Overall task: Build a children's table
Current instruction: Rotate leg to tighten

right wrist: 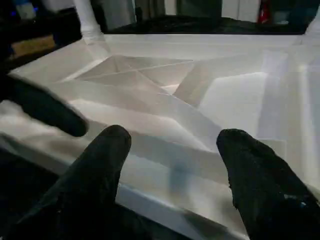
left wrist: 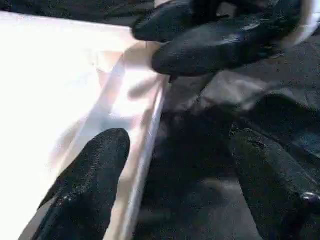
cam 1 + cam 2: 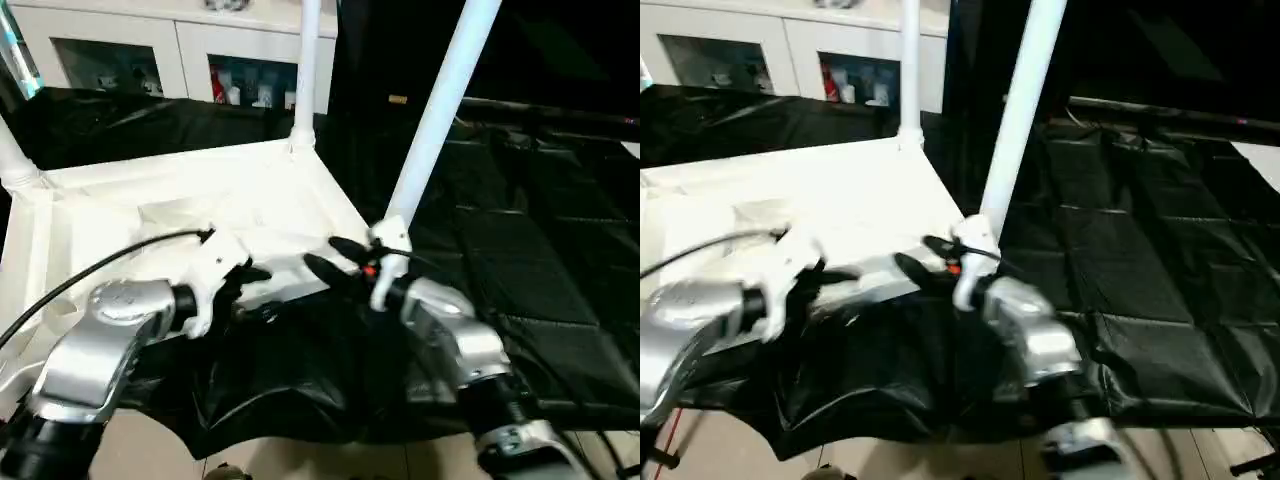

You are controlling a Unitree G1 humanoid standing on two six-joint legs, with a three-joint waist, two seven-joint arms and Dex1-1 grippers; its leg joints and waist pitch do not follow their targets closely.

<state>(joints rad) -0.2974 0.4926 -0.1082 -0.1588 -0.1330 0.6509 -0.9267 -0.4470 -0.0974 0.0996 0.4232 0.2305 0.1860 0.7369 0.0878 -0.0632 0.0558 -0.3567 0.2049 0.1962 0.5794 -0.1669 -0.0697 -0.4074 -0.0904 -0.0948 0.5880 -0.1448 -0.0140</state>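
Head view: tabletop (image 3: 190, 200) lies underside-up on black sheet (image 3: 540, 260); legs (image 3: 440, 110) stand in its corners.
Left wrist: left gripper (image 2: 175, 165) fingers spread, straddling the tabletop rim, grasping nothing.
Right wrist: right gripper (image 1: 172, 160) fingers apart, empty, above ribbed underside.

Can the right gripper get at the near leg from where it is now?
Probably yes: the right gripper is open beside the near leg, nothing between them.

Upturned white tabletop (image 3: 120, 215) with 3 upright legs (image 3: 440, 110), left hand (image 3: 240, 285) and right hand (image 3: 335, 258) at its near edge
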